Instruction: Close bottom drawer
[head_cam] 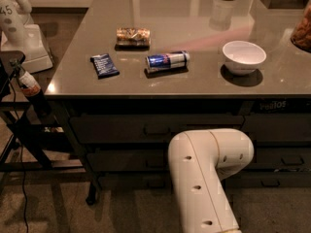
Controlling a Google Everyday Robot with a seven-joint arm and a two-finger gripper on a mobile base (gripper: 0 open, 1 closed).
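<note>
The bottom drawer (pixel 129 181) is the lowest dark front in the wide stack under the table, in deep shadow. Its small bar handle (pixel 156 183) is faint, and the front looks about level with the middle drawer (pixel 126 160) and the top drawer (pixel 146 128) above it. My white arm (pixel 209 169) rises from the lower edge and bends at the elbow right in front of the drawers, covering the right part of the stack. My gripper is not visible; it lies somewhere beyond the elbow, hidden or out of frame.
On the grey table (pixel 73 76) lie a blue packet (pixel 104 65), a snack bag (pixel 132 35), a blue can on its side (pixel 166 60) and a white bowl (pixel 244 56). A narrower drawer stack (pixel 282 159) is at the right. A black stand (pixel 19 125) with a bottle (pixel 29 84) is at the left.
</note>
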